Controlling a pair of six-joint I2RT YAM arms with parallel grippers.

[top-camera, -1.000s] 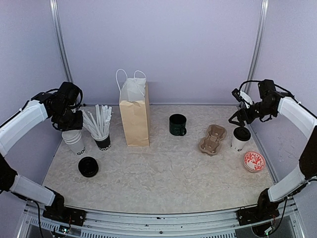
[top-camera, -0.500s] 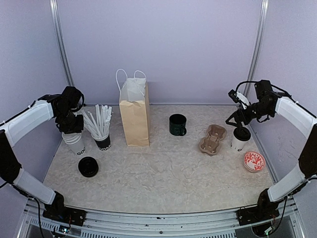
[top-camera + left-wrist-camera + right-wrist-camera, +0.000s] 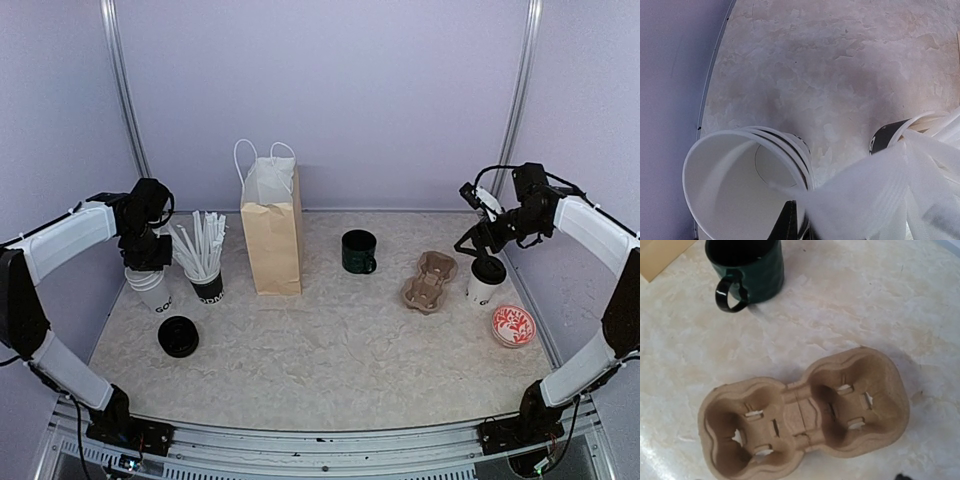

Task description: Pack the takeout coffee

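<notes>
The left gripper (image 3: 149,260) has come down over the last second from above the table's left side, and it now sits at the rim of the stack of open white cups (image 3: 153,288). In the left wrist view, one dark finger (image 3: 789,224) lies against that rim. The other finger just shows beside the blurred straws (image 3: 900,190), and the jaws are nearly closed. The stack stands just beside the black straw cup (image 3: 208,288). A loose black lid (image 3: 178,336) lies on the table nearer the arm bases.

The right gripper (image 3: 487,252) has shifted slightly inward and down. It now hovers directly over the lidded takeout cup (image 3: 485,285). Its jaws are wide open. The cup stands just right of the pulp carrier (image 3: 430,280), and both carrier wells are empty.

Assessment: only the left arm appears to be closing on a cup. No cup is lifted, and neither the carrier nor the paper bag (image 3: 271,235) appears to be loaded yet.
</notes>
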